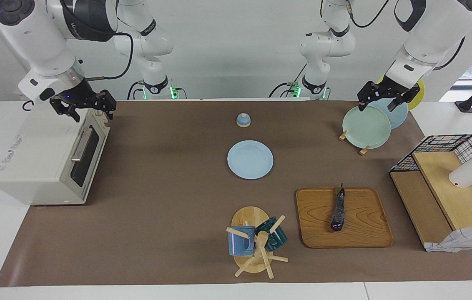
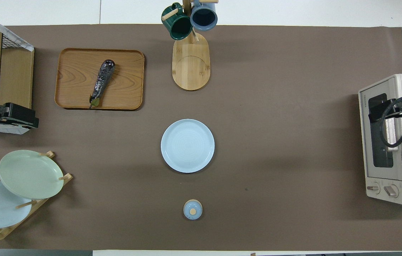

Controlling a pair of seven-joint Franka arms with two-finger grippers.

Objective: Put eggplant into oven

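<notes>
Lying crosswise on the wooden tray point(image 1: 359, 233), stem toward the robots, the glossy dark purple eggplant point(image 1: 338, 212) sits toward the left arm's end. The left gripper point(image 1: 382, 100) hangs spread and empty near the plate rack; the right gripper point(image 1: 88, 109) waits, spread, over the closed cream-white toaster oven point(image 1: 40, 166).

eggplant point(image 1: 338, 212): glossy purple-black
oven point(image 1: 48, 160): cream-white, dark glass door
tray point(image 1: 365, 233): brown wood grain
centre plate point(image 1: 249, 159): pale blue
rack plates point(image 1: 365, 126): green, blue, yellow
2 mugs point(image 1: 241, 241): blue, dark green
my grippers: black
</notes>
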